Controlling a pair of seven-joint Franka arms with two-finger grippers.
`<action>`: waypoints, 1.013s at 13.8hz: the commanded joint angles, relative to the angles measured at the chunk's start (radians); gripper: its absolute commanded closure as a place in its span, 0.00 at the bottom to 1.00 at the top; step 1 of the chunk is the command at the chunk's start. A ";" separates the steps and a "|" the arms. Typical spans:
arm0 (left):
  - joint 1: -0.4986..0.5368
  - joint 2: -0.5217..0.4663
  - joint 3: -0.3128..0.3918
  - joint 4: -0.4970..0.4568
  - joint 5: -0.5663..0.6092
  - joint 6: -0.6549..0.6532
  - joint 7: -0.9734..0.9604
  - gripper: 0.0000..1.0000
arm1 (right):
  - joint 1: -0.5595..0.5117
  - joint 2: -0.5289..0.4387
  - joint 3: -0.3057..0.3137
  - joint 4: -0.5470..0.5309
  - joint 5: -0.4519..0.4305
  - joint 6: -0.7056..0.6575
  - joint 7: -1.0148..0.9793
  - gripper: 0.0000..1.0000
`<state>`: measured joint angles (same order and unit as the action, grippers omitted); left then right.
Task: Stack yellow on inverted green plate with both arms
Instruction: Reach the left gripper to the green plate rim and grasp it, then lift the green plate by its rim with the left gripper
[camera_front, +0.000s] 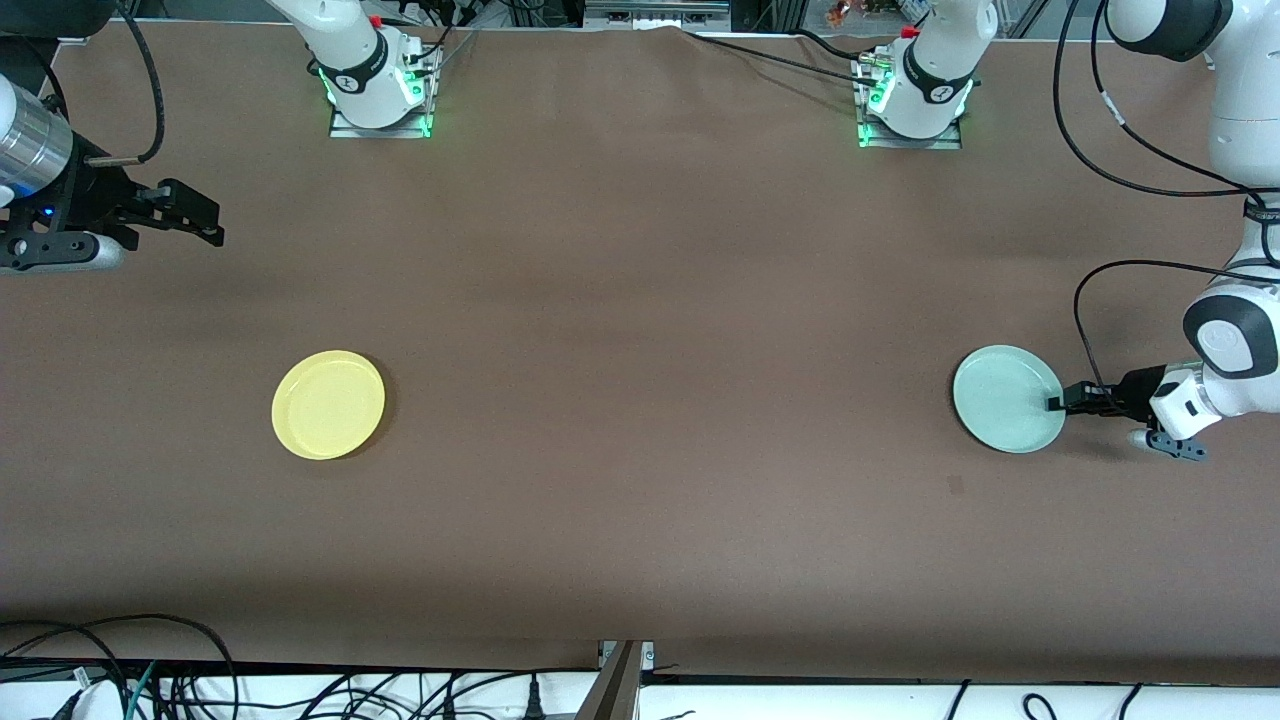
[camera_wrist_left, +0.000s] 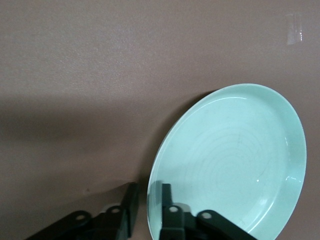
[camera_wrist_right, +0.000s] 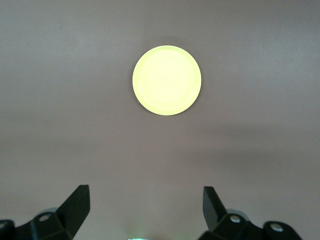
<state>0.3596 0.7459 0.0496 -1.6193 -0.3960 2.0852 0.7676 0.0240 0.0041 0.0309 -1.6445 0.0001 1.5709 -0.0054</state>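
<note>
The green plate (camera_front: 1005, 398) lies rim up on the brown table toward the left arm's end. Its ringed inside (camera_wrist_left: 235, 160) faces up. My left gripper (camera_front: 1057, 403) comes in low at the plate's edge and is still closing on the rim: in the left wrist view the gripper (camera_wrist_left: 147, 187) has one finger inside the plate and the other just outside it. The yellow plate (camera_front: 328, 404) lies rim up toward the right arm's end. My right gripper (camera_front: 205, 222) waits open in the air, well short of the yellow plate (camera_wrist_right: 167, 80), with nothing between its fingers (camera_wrist_right: 77, 200).
The two arm bases (camera_front: 378, 90) (camera_front: 915, 100) stand along the table's edge farthest from the front camera. Black cables (camera_front: 1100, 300) loop over the table near the left arm. The brown table (camera_front: 650, 350) stretches bare between the two plates.
</note>
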 joint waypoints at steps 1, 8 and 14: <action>0.005 -0.013 -0.002 -0.013 -0.011 0.006 0.033 1.00 | -0.001 0.002 -0.002 0.018 0.009 -0.022 -0.002 0.00; -0.046 -0.054 -0.016 0.038 -0.006 -0.004 0.027 1.00 | -0.006 0.004 -0.006 0.018 0.012 -0.020 -0.004 0.00; -0.272 -0.080 -0.011 0.200 0.106 0.009 0.000 1.00 | -0.012 0.007 -0.011 0.017 0.014 -0.020 0.001 0.00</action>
<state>0.1581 0.6649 0.0229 -1.4635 -0.3520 2.0879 0.7721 0.0185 0.0059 0.0217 -1.6445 0.0001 1.5666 -0.0054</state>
